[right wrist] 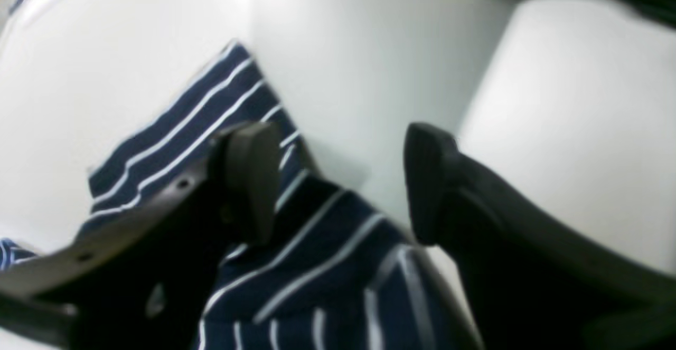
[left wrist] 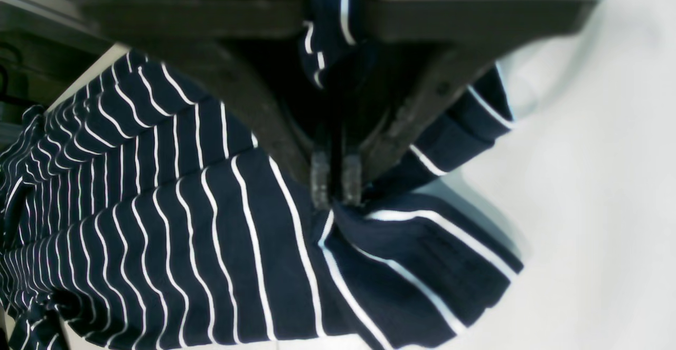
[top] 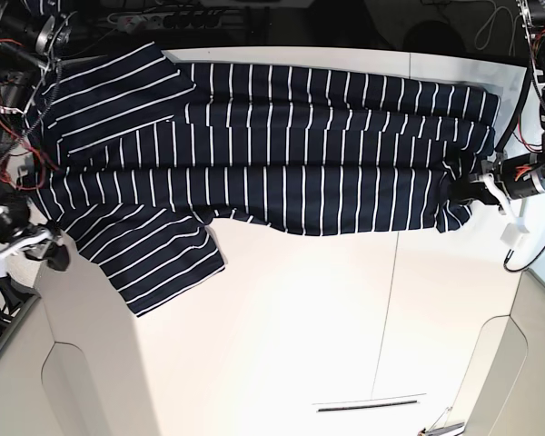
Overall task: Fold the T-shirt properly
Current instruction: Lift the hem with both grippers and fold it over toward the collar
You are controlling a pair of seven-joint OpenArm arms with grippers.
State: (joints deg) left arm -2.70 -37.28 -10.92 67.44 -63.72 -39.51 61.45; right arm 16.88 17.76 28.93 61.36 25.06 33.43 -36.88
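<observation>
The T-shirt (top: 282,145), dark navy w/ thin white stripes, lies stretched out along the far edge of the white tabletop (top: 291,336) in the base view, from the left edge almost to the right edge. Its body is bunched into long folds, and one short sleeve (top: 159,263) spreads flat toward the middle of the tabletop at the left side; the other sleeve lies at the far left corner. The left gripper (left wrist: 336,194) is closed on the T-shirt: in the left wrist view its two fingertips (left wrist: 320,178) are pressed together w/ a pinch of striped fabric between them, at the hem end, and more cloth passes up between the fingers. In the base view this gripper (top: 468,189) is at the right end of the shirt, near the right edge of the tabletop. The right gripper (right wrist: 340,181) is open, jaws well apart, nothing between them; in the right wrist view it is above a striped edge of the shirt (right wrist: 317,265), one finger (right wrist: 251,178) over the fabric, the other over bare tabletop. That view is blurred, so contact w/ the cloth cannot be told.
</observation>
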